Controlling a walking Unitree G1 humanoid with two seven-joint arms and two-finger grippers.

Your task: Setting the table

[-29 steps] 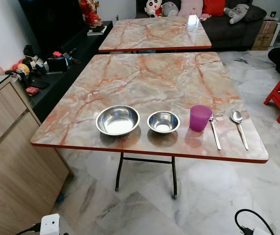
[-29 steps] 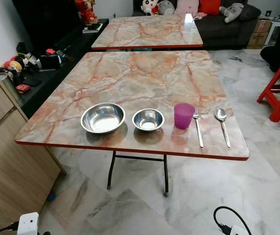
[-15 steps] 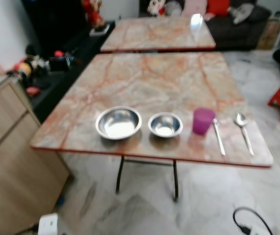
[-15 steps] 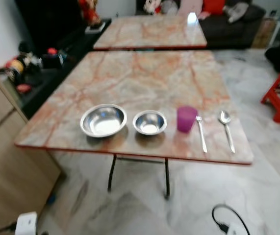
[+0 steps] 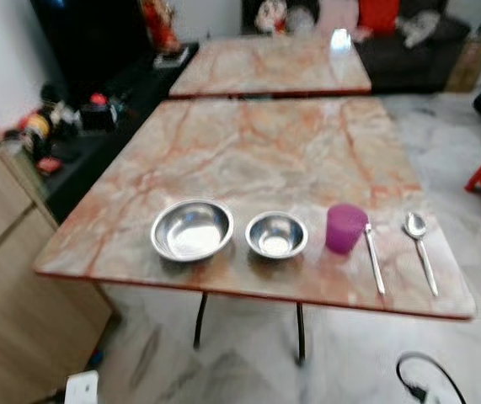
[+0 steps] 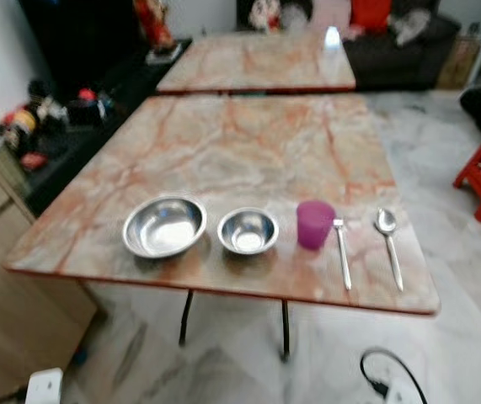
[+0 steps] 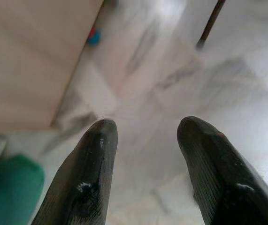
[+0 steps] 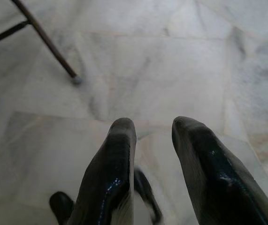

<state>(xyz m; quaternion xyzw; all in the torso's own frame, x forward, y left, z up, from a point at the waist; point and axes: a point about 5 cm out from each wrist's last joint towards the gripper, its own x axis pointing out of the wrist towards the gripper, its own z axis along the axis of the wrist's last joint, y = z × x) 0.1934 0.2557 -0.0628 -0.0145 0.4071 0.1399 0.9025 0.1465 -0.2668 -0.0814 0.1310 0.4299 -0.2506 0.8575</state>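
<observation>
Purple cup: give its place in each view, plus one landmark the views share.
Left eye view: purple cup near the table's front edge, between small steel bowl and fork.
Right eye view: same spot, between bowl and fork.
Left wrist view: not in it.
Right wrist view: not in it.
Shared landmark: small steel bowl.

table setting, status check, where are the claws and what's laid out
Both claws open, empty, hanging over the floor: left claw, right claw. Big bowl, small bowl, purple cup, fork, spoon in a row. Nothing in the way.
</observation>
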